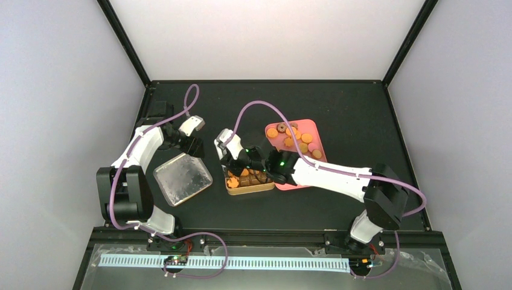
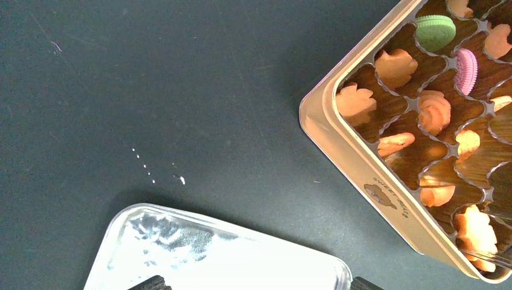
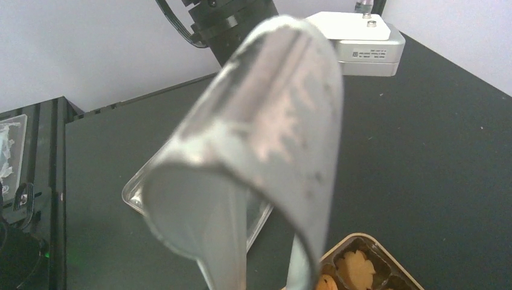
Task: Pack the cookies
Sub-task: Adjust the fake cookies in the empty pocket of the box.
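Note:
Orange cookies (image 1: 294, 136) lie on a pink tray (image 1: 313, 128), with a dark one at its far end. The brown compartmented tin (image 1: 249, 188) holds more cookies; the left wrist view shows orange flower ones (image 2: 395, 67), a green one (image 2: 436, 31) and a pink one (image 2: 465, 71). My right gripper (image 1: 233, 162) is over the tin's left part, shut on metal tongs (image 3: 272, 133) whose bent end fills the right wrist view. The tong tips (image 2: 496, 258) sit beside an orange flower cookie (image 2: 477, 232) in the tin's corner. My left gripper (image 1: 193, 145) is open and empty, above the lid's far edge.
A silver tin lid (image 1: 182, 178) lies left of the tin, also seen in the left wrist view (image 2: 217, 260) and behind the tongs in the right wrist view (image 3: 136, 190). The two grippers are close together. The black table (image 1: 338, 103) has raised edges.

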Robot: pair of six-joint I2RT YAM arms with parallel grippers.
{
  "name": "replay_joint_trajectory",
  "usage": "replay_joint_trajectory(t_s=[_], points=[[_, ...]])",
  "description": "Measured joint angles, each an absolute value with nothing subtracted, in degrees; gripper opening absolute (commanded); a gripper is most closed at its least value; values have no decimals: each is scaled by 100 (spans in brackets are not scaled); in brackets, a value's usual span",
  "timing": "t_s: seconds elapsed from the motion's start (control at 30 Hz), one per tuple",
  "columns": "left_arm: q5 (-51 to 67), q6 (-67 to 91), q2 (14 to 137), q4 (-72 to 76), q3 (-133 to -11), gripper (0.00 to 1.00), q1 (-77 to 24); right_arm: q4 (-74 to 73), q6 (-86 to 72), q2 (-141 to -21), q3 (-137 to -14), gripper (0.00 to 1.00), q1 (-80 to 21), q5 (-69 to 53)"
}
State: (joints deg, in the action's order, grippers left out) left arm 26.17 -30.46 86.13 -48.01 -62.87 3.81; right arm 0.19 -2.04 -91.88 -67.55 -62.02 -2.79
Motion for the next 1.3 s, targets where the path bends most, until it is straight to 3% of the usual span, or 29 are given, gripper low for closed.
replay_joint_trajectory(t_s=[0.43, 0.87, 1.3], points=[[2617, -3048, 8613, -4803, -6289, 80, 405, 167, -204, -9290, -6759, 30, -6195, -484], [2617, -3048, 8613, -4803, -6289, 80, 405, 169, -290, -9006, -6462, 22, -6160, -196], [2620, -3048, 8613, -4803, -6289, 80, 405, 307, -475, -8458, -6136, 26, -6104, -104]])
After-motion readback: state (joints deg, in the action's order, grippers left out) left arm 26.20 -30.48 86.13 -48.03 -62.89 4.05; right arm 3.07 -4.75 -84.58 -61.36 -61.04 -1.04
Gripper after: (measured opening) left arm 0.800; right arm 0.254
